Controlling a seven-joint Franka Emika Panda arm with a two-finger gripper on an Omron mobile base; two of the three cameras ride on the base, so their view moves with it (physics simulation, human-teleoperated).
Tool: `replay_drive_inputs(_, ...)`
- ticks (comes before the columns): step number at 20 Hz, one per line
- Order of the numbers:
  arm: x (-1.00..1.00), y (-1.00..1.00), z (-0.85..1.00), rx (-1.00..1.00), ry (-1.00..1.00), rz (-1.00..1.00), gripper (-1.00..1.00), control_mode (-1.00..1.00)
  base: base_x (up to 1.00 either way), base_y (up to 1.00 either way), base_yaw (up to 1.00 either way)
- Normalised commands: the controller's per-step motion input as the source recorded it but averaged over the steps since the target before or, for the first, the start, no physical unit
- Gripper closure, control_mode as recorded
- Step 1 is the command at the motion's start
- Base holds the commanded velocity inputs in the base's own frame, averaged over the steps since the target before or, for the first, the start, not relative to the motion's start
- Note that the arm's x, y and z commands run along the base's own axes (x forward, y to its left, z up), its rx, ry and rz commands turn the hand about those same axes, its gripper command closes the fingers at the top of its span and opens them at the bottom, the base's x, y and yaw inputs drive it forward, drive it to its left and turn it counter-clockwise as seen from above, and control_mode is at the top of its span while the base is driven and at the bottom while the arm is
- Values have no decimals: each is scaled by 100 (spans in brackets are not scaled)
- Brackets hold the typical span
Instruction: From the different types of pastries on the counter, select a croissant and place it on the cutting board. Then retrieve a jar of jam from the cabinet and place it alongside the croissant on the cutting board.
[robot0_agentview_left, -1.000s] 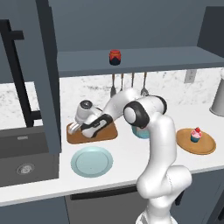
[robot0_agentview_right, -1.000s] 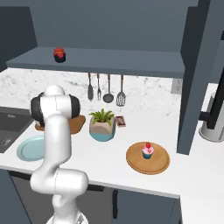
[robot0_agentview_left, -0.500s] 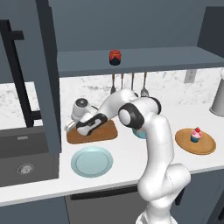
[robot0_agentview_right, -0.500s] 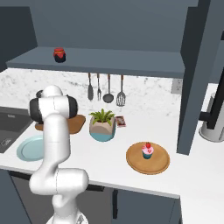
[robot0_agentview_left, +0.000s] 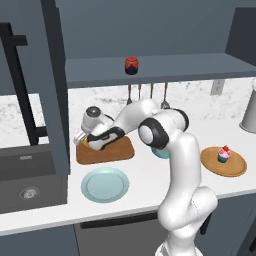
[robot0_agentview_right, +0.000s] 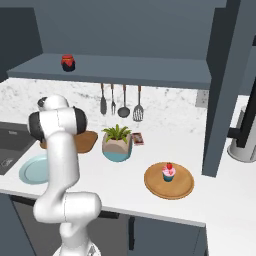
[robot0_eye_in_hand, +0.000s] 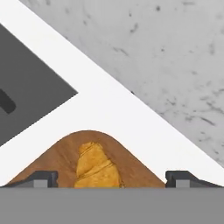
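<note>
Counter (robot0_agentview_left: 145, 175); plate (robot0_agentview_left: 105, 184) beside cutting board (robot0_agentview_left: 107, 152)

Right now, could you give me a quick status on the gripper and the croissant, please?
Gripper open, fingertips either side of croissant. Croissant lying on cutting board, near a corner. Jam jar on shelf, untouched. Nothing in the way.

A golden-brown croissant (robot0_eye_in_hand: 97, 168) lies flat near a rounded corner of the brown wooden cutting board (robot0_agentview_left: 107, 151) on the white table (robot0_agentview_left: 145, 172). The red jar of jam (robot0_agentview_left: 131, 65) stands upright on the shelf above.
</note>
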Motion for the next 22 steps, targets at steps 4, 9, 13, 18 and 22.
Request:
replay_drive_inputs(4, -74, -17, 7, 0, -21, 0, -100, -100, 0, 0, 0)
replay_drive_inputs(9, -63, -45, 68, 13, -17, -6, -100, -100, 0, 0, 0)
replay_drive_inputs(13, -76, -43, 88, 16, -14, -9, -100, -100, 0, 0, 0)
replay_drive_inputs(18, -85, -39, 83, 21, -13, -5, -100, -100, 0, 0, 0)
replay_drive_inputs(22, -82, -42, 93, 22, -16, -1, -100, -100, 0, 0, 0)
